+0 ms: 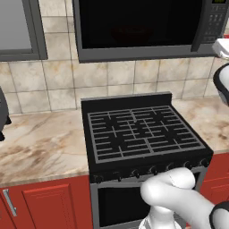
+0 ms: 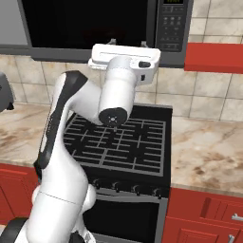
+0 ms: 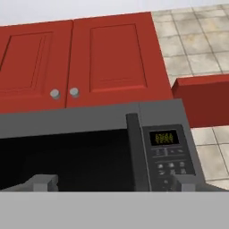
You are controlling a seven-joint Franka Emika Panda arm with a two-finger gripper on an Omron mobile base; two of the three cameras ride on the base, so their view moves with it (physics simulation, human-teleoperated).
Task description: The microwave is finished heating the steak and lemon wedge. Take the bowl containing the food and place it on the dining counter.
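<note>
Microwave [image 3: 89, 152] sits across the lower half of the hand view, long axis horizontal, door shut, black glass facing the camera. Same unit spans the top of both base views, above the stove [image 1: 143, 134]. Button panel [image 3: 169, 154] at the door's right end; display shows yellow-green digits, too blurred to read. Key labels unreadable, no brand legible. Faint red shape behind the glass at top centre of the left base view, can't tell what it is. Gripper [image 3: 114, 182] at the bottom of the hand view, fingers wide apart, holding nothing, level with the door. Red cabinets [image 3: 76, 62] above.
</note>
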